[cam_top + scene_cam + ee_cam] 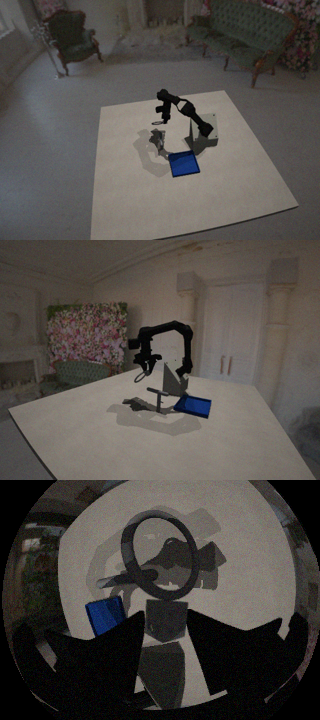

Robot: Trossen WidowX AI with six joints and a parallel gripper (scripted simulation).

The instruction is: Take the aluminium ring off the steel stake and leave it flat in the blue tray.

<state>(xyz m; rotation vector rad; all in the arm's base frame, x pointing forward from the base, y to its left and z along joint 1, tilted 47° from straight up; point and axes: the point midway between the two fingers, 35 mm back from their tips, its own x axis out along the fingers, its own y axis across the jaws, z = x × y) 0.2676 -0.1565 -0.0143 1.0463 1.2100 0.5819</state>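
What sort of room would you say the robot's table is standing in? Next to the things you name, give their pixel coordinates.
Probably a formal, old-fashioned drawing room: a green button-tufted settee (248,33) (82,371), a carved-wood armchair (67,31), and tall columns flanking panelled double doors (230,325) suggest it.

Dim light falls on a grey floor (64,155), where a green tufted settee (248,33) (82,371) stands far right of a green armchair (72,38); pink flowers (87,333) cover a panel near pale double doors (230,338).
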